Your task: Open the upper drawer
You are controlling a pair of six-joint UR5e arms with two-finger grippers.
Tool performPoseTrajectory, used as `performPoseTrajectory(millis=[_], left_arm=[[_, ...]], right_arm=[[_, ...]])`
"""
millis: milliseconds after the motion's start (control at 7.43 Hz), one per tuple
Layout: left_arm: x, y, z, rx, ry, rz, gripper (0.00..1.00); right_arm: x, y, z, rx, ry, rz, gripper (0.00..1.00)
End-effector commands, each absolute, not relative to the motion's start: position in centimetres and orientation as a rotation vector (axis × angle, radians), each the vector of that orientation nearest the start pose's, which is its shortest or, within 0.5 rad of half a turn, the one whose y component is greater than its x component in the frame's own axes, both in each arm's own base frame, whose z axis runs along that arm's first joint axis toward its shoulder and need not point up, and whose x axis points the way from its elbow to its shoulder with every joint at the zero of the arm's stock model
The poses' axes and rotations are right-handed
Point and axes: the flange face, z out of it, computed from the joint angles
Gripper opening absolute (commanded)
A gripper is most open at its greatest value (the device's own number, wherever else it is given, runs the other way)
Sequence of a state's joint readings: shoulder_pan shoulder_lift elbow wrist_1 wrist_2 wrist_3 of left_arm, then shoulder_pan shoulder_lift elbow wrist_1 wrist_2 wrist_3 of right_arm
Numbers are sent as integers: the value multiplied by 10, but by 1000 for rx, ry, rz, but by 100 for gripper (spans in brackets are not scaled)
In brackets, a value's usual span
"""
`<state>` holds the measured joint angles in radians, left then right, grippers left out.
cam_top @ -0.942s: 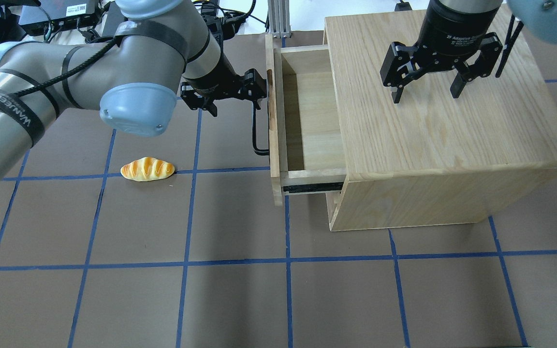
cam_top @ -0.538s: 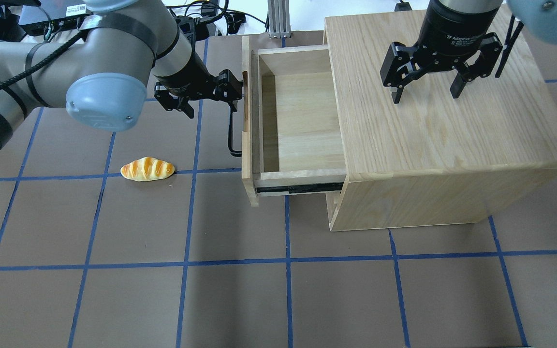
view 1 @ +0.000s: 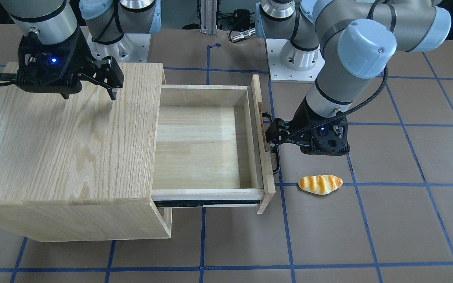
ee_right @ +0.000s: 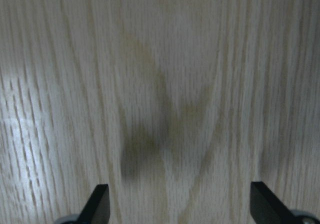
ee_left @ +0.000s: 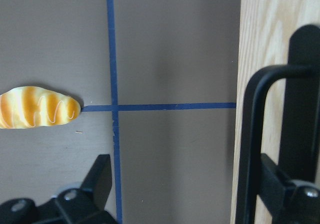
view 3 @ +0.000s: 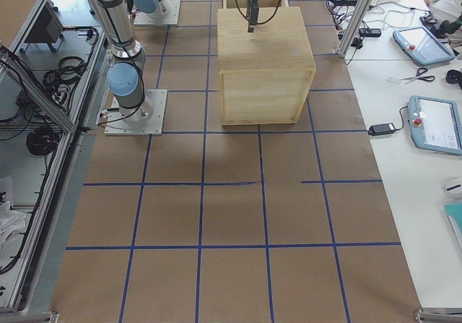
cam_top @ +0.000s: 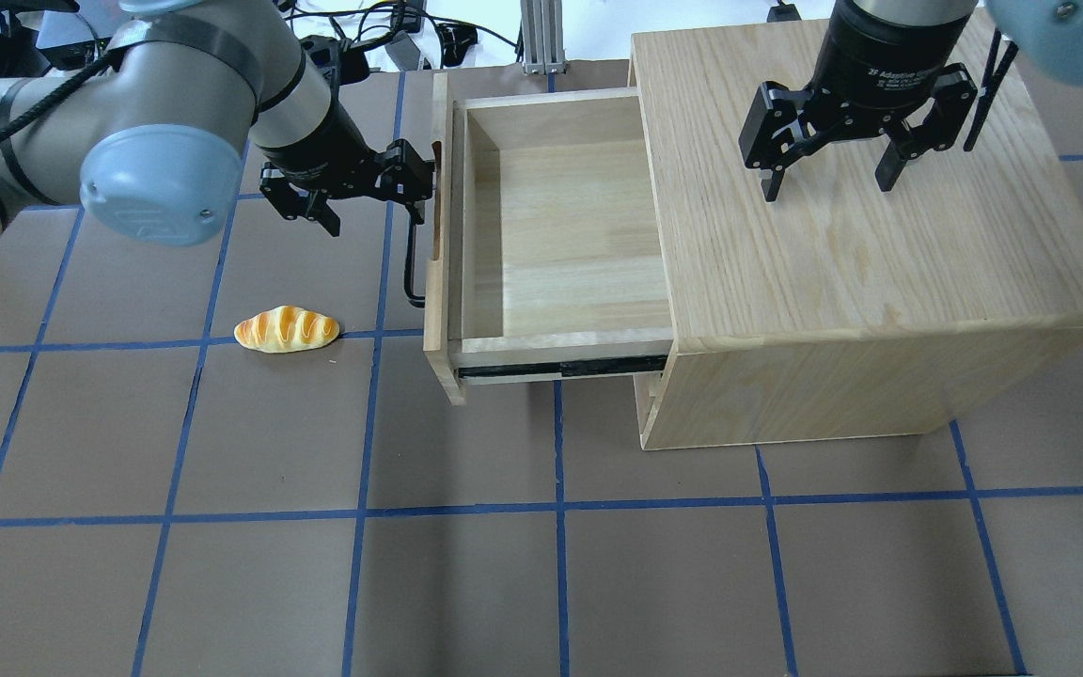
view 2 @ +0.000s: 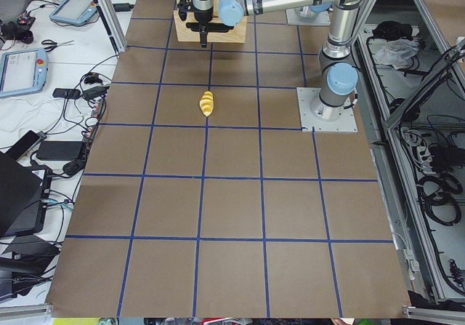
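The upper drawer (cam_top: 570, 244) is pulled far out of the wooden cabinet (cam_top: 880, 263), its pale plank bottom bare; it also shows in the front view (view 1: 199, 149). Its black bar handle (cam_top: 410, 273) is on the front panel. My left gripper (cam_top: 372, 193) is at the handle, jaws wide open. In the left wrist view one finger (ee_left: 280, 184) sits behind the handle bar (ee_left: 250, 149) against the panel, and the other finger (ee_left: 100, 179) is well clear. My right gripper (cam_top: 828, 186) hangs open and empty just above the cabinet top.
A toy bread roll (cam_top: 287, 329) lies on the brown mat left of the drawer front, also in the front view (view 1: 320, 184) and the left wrist view (ee_left: 37, 107). The black side rail (cam_top: 560, 367) is exposed. The mat carries blue tape lines.
My left gripper has moved left with a finger hooked behind the handle, and the drawer has slid further out of the cabinet. The right arm and the roll have not moved.
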<state>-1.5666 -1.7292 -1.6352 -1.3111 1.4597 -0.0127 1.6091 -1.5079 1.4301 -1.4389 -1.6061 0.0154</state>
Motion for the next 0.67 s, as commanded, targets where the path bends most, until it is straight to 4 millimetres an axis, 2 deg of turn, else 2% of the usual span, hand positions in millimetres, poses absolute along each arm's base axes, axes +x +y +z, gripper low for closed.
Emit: performPoseTrajectory(millis=[0,135,269,404,538], left_arm=[[-116,-552,410,-37,3245,-61,100],[-118,-548,420,-73,3241,-81,100],[-120,-536,439,-146,3241,-57,100],[-120,-520,466,-160,3228,-78,100],[-115,-501,490,-147,3132,-84,100]], right_arm=[[149,-507,513,-38,3177,84,100],[149,-507,513,-38,3177,84,100],[149,-507,513,-38,3177,84,100],[149,-507,513,-38,3177,84,100],[149,-506,512,-38,3177,86,100]])
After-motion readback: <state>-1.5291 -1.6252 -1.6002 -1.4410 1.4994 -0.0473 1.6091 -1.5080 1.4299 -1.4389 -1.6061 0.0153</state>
